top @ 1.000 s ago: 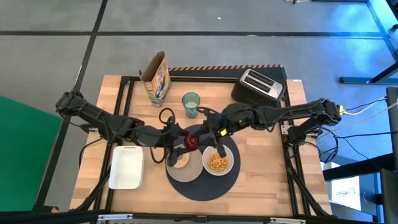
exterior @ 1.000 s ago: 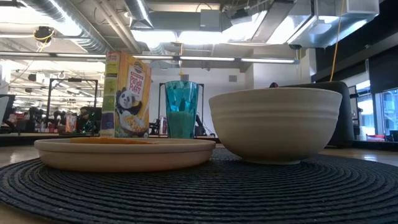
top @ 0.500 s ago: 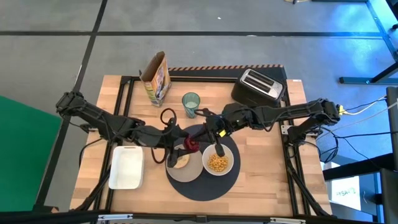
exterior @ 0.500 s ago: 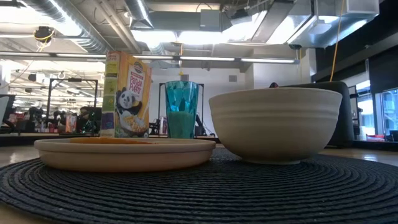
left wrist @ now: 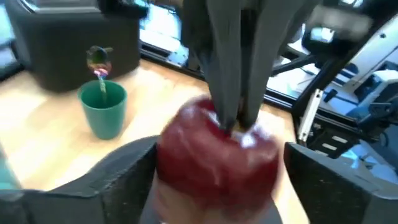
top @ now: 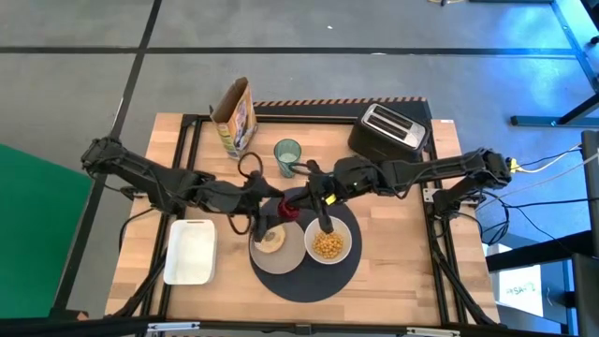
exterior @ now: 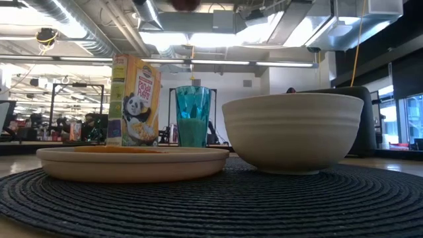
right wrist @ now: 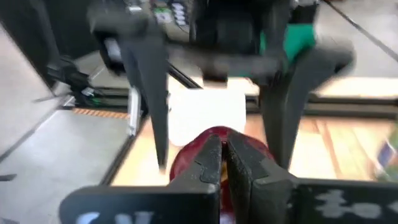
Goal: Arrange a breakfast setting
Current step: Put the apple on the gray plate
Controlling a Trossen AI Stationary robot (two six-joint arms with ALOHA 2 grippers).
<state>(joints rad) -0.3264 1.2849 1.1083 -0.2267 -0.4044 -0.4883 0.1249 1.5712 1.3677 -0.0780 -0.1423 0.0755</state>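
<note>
Two grippers meet over the mat (top: pixel 304 271) seen from above: left gripper (top: pixel 272 210) open around an apple (top: pixel 288 210), right gripper (top: pixel 304 202) closed on its stem. Plate (top: pixel 277 253) and bowl (top: pixel 328 244) sit on the mat.

Low view: plate (exterior: pixel 132 162), bowl (exterior: pixel 293 131), tumbler (exterior: pixel 193 116) behind.

Left wrist: the other arm's fingers (left wrist: pixel 231 74) pinch the apple (left wrist: pixel 217 152); cup (left wrist: pixel 104 111) stands on the surface.

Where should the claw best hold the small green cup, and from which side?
Probably around its wall, just under the rim, coming level from the side. The small green cup stands upright, and the spoon standing in it blocks a claw from above.
</note>
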